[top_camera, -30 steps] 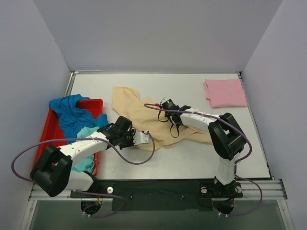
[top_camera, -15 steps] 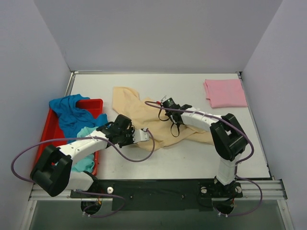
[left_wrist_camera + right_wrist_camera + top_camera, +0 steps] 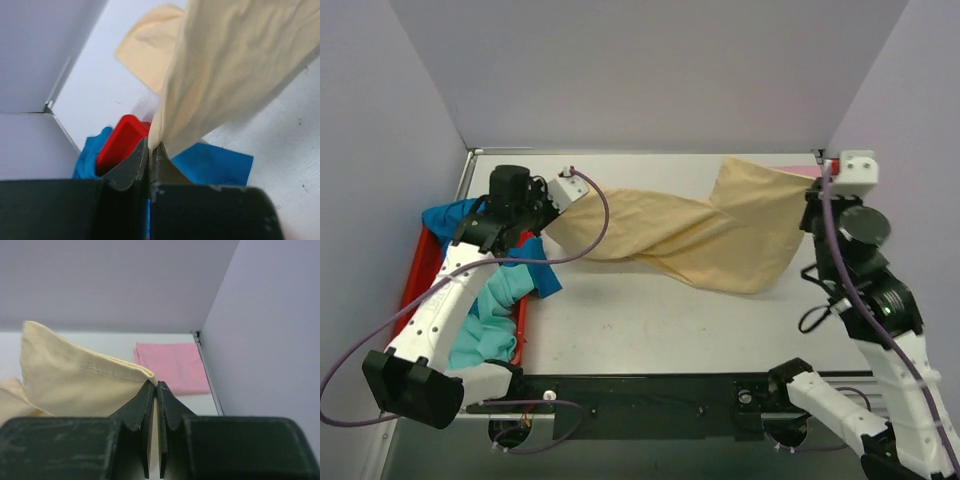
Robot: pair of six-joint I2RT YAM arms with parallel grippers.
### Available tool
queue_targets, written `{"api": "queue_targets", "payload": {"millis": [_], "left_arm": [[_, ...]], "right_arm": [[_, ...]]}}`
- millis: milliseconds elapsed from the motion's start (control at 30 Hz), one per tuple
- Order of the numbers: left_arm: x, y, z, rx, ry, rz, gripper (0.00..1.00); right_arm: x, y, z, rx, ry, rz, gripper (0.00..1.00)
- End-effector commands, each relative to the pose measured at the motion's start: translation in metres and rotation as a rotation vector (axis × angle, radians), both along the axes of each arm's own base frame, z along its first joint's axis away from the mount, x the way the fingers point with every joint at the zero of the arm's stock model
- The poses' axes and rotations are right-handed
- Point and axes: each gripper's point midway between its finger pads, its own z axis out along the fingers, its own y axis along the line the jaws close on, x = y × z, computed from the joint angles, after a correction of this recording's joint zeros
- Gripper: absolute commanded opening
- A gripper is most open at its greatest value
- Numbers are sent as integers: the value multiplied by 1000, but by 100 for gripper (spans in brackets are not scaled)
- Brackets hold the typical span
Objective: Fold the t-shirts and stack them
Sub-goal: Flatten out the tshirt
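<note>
We hold the beige t-shirt [image 3: 720,235] strung over the table [image 3: 650,320], its long axis running side to side, the left gripper [image 3: 150,146] and right gripper [image 3: 156,385] each clenched on one end.

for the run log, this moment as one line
left fingers: shut on beige t-shirt | right fingers: shut on same | hanging stretched between them

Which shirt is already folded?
The pink t-shirt, squared flat in the far right corner. The beige t-shirt hangs between the left gripper and right gripper; blue t-shirt and teal t-shirt lie crumpled at the red tray.
</note>
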Motion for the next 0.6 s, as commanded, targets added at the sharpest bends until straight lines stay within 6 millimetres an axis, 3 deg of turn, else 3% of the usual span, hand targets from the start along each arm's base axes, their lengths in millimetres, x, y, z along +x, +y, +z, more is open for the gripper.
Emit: {"api": "queue_targets", "payload": {"millis": [0, 100, 200, 267, 433, 567], "left_arm": [[-17, 13, 83, -82, -111, 47, 0], [-31, 25, 146, -110, -233, 70, 0], [-48, 32, 184, -114, -311, 68, 0], [-65, 36, 220, -131, -392, 64, 0], [-107, 49, 276, -170, -520, 74, 0], [-138, 62, 321, -203, -633, 102, 0]], "right_arm": [[-38, -11, 43, 57, -98, 29, 0], [-69, -21, 85, 96, -204, 49, 0], [-96, -28, 123, 120, -300, 78, 0], [-116, -33, 148, 129, -360, 99, 0], [-164, -40, 207, 155, -517, 181, 0], [-188, -43, 234, 155, -596, 224, 0]]}}
